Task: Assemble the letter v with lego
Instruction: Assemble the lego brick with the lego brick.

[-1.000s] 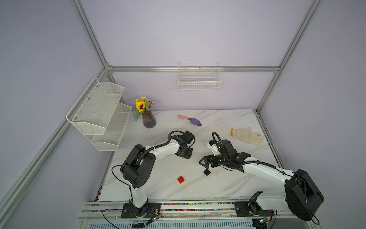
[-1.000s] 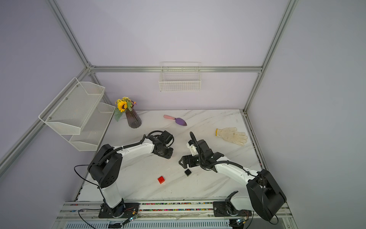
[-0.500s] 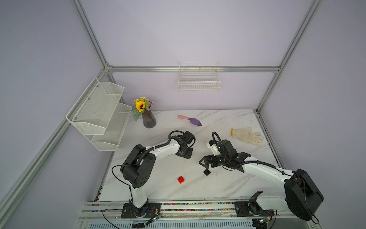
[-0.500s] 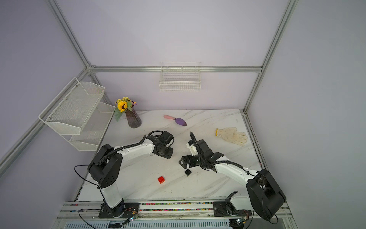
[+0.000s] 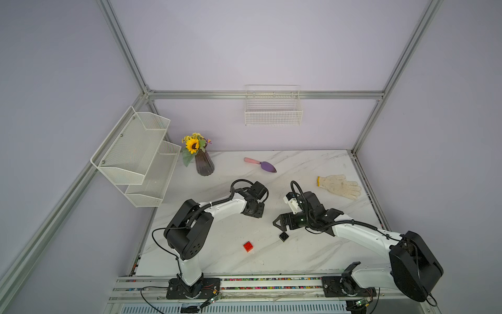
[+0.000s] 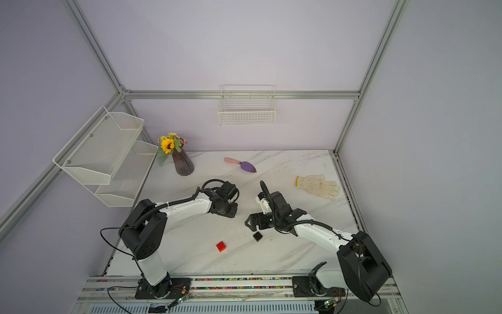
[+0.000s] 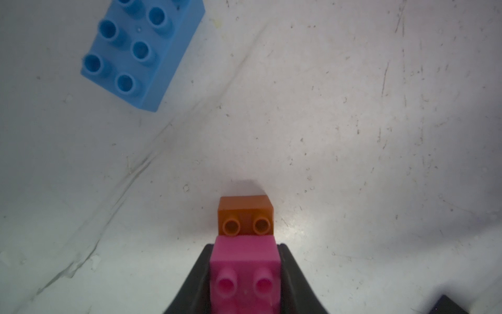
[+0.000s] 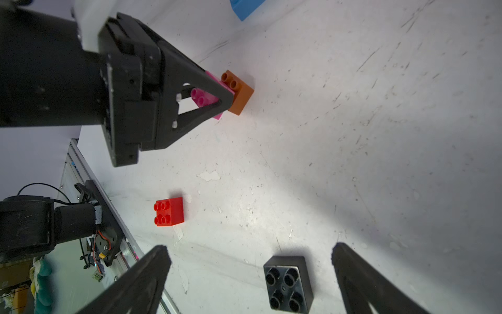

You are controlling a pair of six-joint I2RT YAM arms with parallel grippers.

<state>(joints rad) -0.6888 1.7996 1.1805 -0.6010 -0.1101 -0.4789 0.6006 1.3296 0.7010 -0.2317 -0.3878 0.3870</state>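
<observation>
Nothing has visibly shifted over the last second. Nearest the rail, a small red studded plastic brick point(image 5: 248, 246) lies studs up on the white marble-patterned table point(image 5: 217, 261). Just beyond, a black square brick point(image 8: 289, 282) sits under the right gripper point(image 8: 250, 248), whose jaws are spread wide and touch nothing. Farther in, the left gripper point(image 7: 245, 247) is clamped on a pink square brick point(image 7: 245, 274) overlapping half an orange-brown brick point(image 7: 245, 214). A longer light-blue brick point(image 7: 141, 51) lies apart beyond.

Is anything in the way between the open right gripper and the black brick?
Nothing visible. The right gripper is open, and the black brick lies on the bare table just ahead of it. The red brick sits off to the side.
</observation>
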